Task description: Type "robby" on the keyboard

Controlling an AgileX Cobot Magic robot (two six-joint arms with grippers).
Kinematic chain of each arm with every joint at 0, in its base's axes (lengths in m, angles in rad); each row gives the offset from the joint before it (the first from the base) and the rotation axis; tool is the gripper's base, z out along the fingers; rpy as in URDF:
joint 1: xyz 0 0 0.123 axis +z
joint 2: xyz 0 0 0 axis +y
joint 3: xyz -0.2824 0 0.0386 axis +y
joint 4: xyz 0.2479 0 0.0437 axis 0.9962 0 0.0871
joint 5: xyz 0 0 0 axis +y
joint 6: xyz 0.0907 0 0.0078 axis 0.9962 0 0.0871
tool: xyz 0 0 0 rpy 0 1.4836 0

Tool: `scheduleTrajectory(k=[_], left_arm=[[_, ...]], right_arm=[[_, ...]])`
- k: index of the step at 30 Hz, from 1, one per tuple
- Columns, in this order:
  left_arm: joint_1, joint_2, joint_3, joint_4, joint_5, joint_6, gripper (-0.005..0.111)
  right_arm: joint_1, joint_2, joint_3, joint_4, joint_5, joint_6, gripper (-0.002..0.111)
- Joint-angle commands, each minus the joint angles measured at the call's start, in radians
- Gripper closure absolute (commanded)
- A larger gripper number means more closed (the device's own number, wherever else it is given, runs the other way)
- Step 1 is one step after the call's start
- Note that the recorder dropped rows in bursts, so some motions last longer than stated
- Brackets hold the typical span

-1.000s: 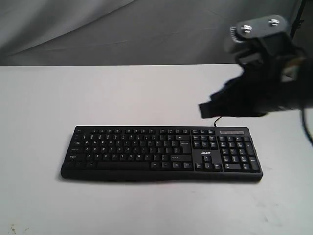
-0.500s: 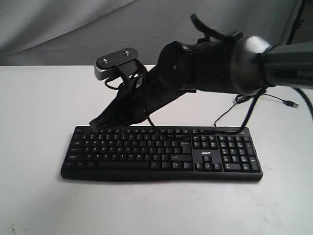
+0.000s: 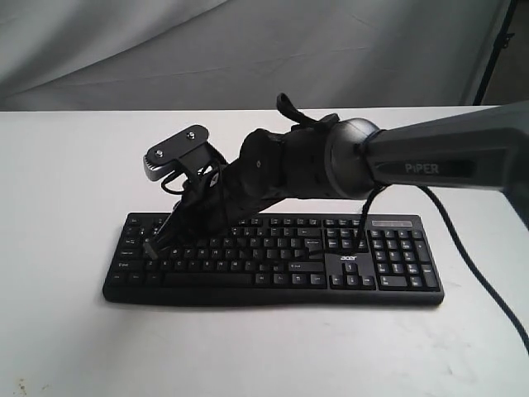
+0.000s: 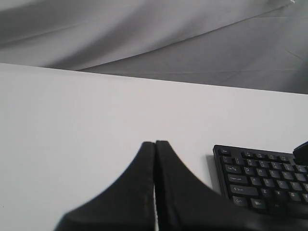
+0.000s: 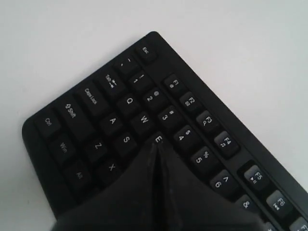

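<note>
The black keyboard (image 3: 281,265) lies flat on the white table, number pad and "acer" logo at its right end. My right gripper (image 3: 151,248) reaches across from the right and is shut. Its tips sit low over the left letter keys. In the right wrist view the closed tips (image 5: 156,146) end right by the E key, covering the keys beyond it, with the keyboard (image 5: 110,106) corner and Esc key in sight. My left gripper (image 4: 155,143) is shut on nothing, above bare table left of the keyboard (image 4: 260,178). It does not show in the exterior view.
The white table (image 3: 248,347) extends all round the keyboard. A grey cloth backdrop (image 3: 248,50) hangs behind the far edge. The right arm's thick body (image 3: 347,161) spans above the keyboard's upper rows. A black cable (image 3: 471,265) trails at the right.
The right arm swung from the far right across to the left and came down. Its shut tips went from above the keyboard's right part onto the left letter keys.
</note>
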Motion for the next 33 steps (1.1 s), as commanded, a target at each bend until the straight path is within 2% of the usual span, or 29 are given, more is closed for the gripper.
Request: scheduleTrajectory(k=[1,8,13,19,33], left_arm=[[-0.003,-0.004,0.005,-0.009,-0.002,-0.005,0.107],[-0.003,-0.004,0.005,-0.009,-0.002,-0.005,0.107],[-0.003,-0.004,0.005,-0.009,-0.002,-0.005,0.107],[-0.003,-0.004,0.005,-0.009,-0.002,-0.005,0.107],[-0.003,-0.004,0.005,-0.009,-0.002,-0.005,0.107]], right_arm=[[0.001,0.003,-0.008,0.08,-0.029,-0.059,0.108],[-0.002,0.061,-0.106,0.127,0.081,-0.063,0.108],[-0.014,0.072,-0.106,0.099,0.105,-0.063,0.108],[-0.049,0.072,-0.106,0.045,0.116,-0.063,0.108],[-0.045,0.103,-0.106,0.028,0.08,-0.063,0.108]])
